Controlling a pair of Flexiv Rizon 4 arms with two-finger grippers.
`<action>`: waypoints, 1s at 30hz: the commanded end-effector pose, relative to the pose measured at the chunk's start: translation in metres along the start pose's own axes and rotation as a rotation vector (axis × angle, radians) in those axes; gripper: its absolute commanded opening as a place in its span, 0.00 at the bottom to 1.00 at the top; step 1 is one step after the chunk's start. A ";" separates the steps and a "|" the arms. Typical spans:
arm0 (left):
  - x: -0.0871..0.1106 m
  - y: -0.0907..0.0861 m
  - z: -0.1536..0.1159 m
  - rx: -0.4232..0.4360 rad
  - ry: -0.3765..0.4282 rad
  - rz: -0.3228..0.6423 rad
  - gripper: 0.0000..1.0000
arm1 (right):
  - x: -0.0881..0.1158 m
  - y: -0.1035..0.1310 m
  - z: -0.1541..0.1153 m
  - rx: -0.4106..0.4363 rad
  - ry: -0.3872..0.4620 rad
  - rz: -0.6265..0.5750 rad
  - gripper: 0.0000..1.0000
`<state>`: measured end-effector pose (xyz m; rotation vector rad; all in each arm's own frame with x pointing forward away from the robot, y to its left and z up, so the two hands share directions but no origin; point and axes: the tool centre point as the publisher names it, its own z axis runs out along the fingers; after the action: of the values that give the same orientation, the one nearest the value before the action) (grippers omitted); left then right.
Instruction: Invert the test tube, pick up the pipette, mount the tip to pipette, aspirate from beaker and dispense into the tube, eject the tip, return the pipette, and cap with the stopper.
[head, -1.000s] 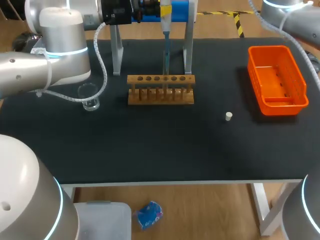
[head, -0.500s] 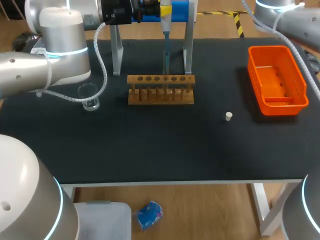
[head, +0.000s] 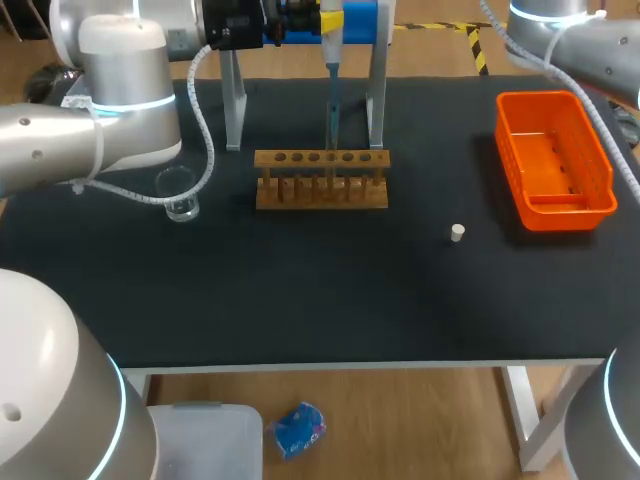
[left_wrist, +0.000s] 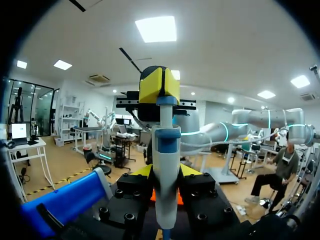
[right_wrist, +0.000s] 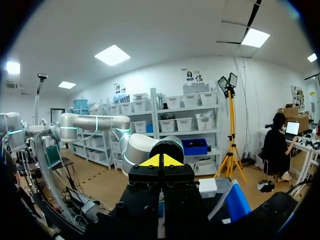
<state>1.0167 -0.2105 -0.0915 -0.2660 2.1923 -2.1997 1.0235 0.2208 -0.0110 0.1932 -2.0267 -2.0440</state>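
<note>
My left gripper (head: 312, 20) is at the table's far edge, shut on the pipette (head: 332, 90). The pipette hangs upright between the grey stand posts (head: 235, 100), its thin lower end just above the wooden test tube rack (head: 320, 182). In the left wrist view the white and blue pipette (left_wrist: 166, 165), yellow-capped, is clamped between my left gripper's (left_wrist: 166, 172) fingers. A glass beaker (head: 178, 195) stands left of the rack. The small white stopper (head: 457, 233) lies right of it. My right gripper (right_wrist: 160, 161) is shut on nothing, raised off the table; only its arm (head: 580, 40) shows at the far right.
An orange bin (head: 590, 160) sits at the table's right side. The blue pipette holder (head: 360, 20) tops the stand behind the rack. Bare black tabletop (head: 300, 300) stretches across the front.
My right arm at the far right corner has shifted slightly to the left. My left arm, the pipette and everything on the table have stayed put.
</note>
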 end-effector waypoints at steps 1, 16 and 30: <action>0.001 0.000 0.000 0.003 -0.004 0.001 0.00 | -0.001 -0.002 0.000 -0.001 0.007 0.000 0.00; 0.001 0.000 0.000 0.003 -0.004 0.001 0.00 | 0.002 -0.004 0.002 -0.003 0.018 0.004 0.00; 0.001 0.000 0.000 0.003 -0.004 0.001 0.00 | 0.003 -0.011 0.003 -0.002 0.019 0.018 0.00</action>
<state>1.0163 -0.2103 -0.0941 -0.2660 2.1918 -2.1996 1.0184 0.2226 -0.0177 0.1896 -2.0112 -2.0286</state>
